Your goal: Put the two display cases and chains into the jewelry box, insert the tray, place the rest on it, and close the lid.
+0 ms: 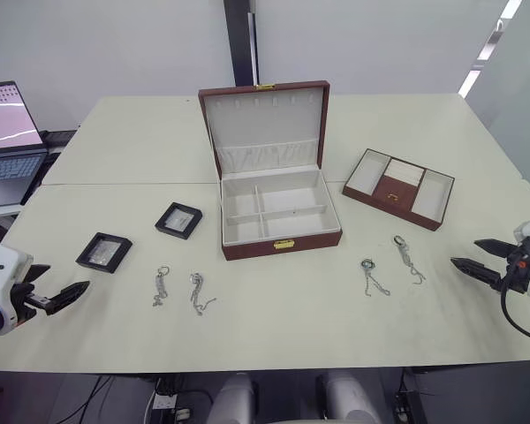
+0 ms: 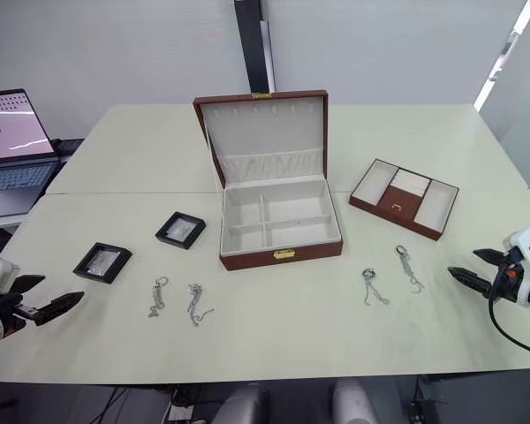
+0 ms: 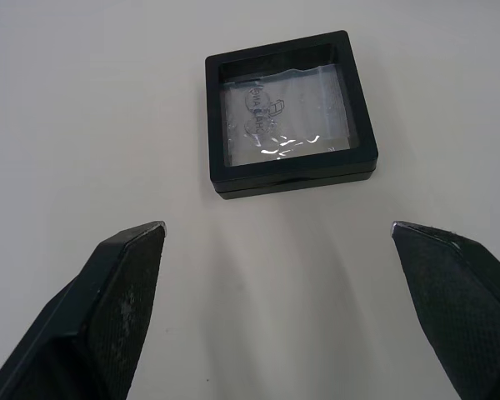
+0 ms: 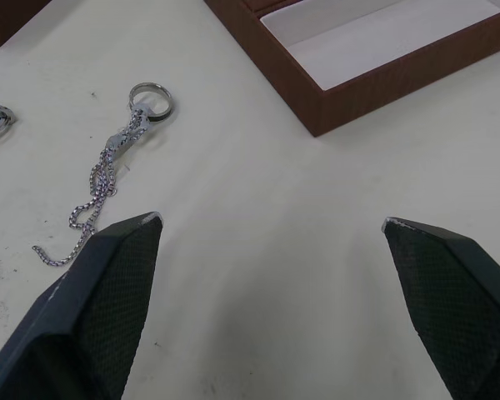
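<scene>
The jewelry box [image 1: 247, 250] stands mid-table with its lid [image 1: 265, 115] raised and its cream compartments bare. Right of it lies the tray [image 1: 434, 195]. Two display cases [image 1: 103, 252] [image 1: 177, 220] rest left of the box. Two chains [image 1: 162, 285] [image 1: 197, 292] lie in front of the cases, and two more [image 1: 372, 276] [image 1: 407, 257] lie right of the box. My left gripper [image 1: 68, 283] is open at the table's left edge, a short way from the nearer case [image 3: 287, 112]. My right gripper [image 1: 465, 253] is open at the right edge, facing a chain [image 4: 108, 171] and the tray's corner [image 4: 375, 79].
An open laptop [image 1: 9, 132] sits on a side surface at the far left. The pale table [image 1: 274, 340] has bare room along its front edge and behind the box. A dark post [image 1: 240, 40] rises behind the table.
</scene>
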You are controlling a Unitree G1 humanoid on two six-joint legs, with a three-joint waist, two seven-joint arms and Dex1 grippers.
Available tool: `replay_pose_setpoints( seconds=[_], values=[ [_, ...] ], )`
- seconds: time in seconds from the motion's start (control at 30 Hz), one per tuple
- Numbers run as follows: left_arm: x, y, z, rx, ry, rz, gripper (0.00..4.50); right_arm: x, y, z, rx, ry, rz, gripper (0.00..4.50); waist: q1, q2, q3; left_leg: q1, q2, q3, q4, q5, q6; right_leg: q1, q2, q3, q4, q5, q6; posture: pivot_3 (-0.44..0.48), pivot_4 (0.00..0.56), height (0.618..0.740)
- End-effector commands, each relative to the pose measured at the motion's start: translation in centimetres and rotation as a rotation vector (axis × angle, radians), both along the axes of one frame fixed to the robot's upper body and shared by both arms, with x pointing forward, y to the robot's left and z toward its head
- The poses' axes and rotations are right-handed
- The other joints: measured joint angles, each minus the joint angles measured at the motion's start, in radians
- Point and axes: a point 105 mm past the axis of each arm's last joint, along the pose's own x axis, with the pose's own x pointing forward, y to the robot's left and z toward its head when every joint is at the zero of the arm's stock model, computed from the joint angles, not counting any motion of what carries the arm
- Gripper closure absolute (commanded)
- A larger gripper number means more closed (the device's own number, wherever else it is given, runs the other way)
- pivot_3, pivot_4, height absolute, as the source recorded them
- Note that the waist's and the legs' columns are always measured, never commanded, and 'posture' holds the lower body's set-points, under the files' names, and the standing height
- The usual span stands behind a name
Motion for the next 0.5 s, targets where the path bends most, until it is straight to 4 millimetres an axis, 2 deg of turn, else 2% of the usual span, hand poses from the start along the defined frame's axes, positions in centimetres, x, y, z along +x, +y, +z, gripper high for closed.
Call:
replay_pose_setpoints(
  seconds=[0.03,0.5],
  values=[
    [-0.07,0.22,0.89,0.024,-0.016,-0.007,0.00,0.34,-0.25,1.11,-0.013,-0.043,-0.001,0.01,0.000,0.000,0.000,0.000,0.000,0.000,0.000,0.000,0.000,0.000,0.000,0.000,0.000,0.000,0.000,0.000,0.150,0.740],
    [-0.29,0.95,0.54,0.042,-0.006,0.013,0.00,0.41,-0.43,1.30,-0.016,-0.049,-0.006,0.01,0.000,0.000,0.000,0.000,0.000,0.000,0.000,0.000,0.000,0.000,0.000,0.000,0.000,0.000,0.000,0.000,0.150,0.740]
  ],
)
